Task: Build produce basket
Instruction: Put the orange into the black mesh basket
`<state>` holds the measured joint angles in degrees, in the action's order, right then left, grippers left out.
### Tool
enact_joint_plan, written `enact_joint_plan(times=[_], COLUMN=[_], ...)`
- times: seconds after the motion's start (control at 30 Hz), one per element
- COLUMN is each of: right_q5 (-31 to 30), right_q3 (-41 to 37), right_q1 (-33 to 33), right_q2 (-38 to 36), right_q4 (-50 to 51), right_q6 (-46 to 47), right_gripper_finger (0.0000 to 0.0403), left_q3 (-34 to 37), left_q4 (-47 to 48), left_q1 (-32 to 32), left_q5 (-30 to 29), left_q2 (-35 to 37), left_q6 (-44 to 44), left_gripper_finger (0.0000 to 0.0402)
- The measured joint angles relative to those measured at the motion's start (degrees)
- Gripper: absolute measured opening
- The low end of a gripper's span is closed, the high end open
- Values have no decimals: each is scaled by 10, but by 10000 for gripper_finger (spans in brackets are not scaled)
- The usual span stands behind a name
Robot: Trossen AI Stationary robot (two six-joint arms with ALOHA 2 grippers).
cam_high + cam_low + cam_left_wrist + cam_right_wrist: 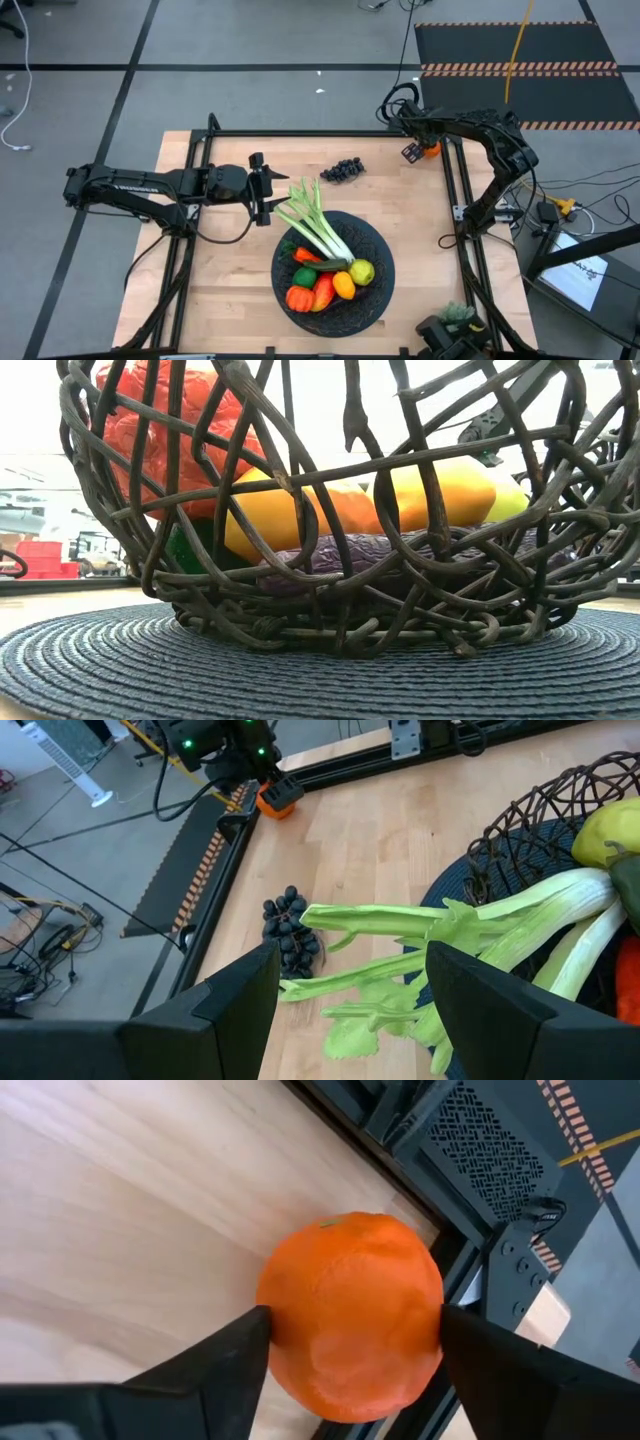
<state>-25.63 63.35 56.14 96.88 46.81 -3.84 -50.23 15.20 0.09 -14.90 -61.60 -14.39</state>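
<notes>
Table point(240, 290): pale wood planks with visible grain, bounded by a dark metal frame.
Mat point(120, 670): round, dark blue-grey, woven in concentric cords; it lies under the basket near the table's middle.
Basket point(375, 290): round and black, made of thick twisted twigs woven loosely with wide gaps; it stands on the mat.
Leek point(315, 228): long, smooth white stalks fanning into flat green leaves; the stalk end lies in the basket and the leaves hang over its rim toward the left gripper.
Basket contents: an orange carrot, a red pepper point(322, 292), a lumpy red-orange tomato point(298, 298), a small green lime point(304, 277), a yellow-orange lemon point(344, 286) and a yellow-green lemon point(361, 271), all glossy and packed close; in the low view a purple eggplant point(350, 555) lies at the bottom.
Orange point(350, 1315): round with a dimpled, matte skin, sitting at the table's far right corner beside the frame.
Grapes point(342, 170): dark, bumpy cluster of small balls, lying loose on the wood beyond the basket, apart from it.
Left gripper point(270, 196): fingers spread, holding nothing, just beside the leek leaves.
Right gripper point(350, 1342): at the far right corner, its fingers open around the orange, not yet gripping it.
</notes>
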Motion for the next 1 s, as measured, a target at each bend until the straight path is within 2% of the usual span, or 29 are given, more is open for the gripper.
enact_joint_plan(times=[0.17, 0.4, 0.5, 0.6, 0.8, 1.0], right_q5=[9, 14, 20, 15, 5, 13], right_q3=[0, 0, -3, -4, -4, -4], right_q1=[-7, -11, -6, -6, -7, -23], right_q2=[-1, 0, 3, 6, 3, -34], right_q4=[34, 39, 35, 35, 39, 55], right_q6=[18, 27, 25, 25, 31, 34], right_gripper_finger=[267, 318, 329, 319, 275, 274], left_q3=[0, 0, 0, 0, 0, 0], left_q4=[0, 0, 0, 0, 0, 0], left_q1=[0, 0, 0, 0, 0, 0], left_q5=[0, 0, 0, 0, 0, 0], left_q2=[0, 0, 0, 0, 0, 0], left_q6=[0, -3, -3, -4, -4, -4], left_gripper_finger=[253, 253, 253, 253, 253, 253])
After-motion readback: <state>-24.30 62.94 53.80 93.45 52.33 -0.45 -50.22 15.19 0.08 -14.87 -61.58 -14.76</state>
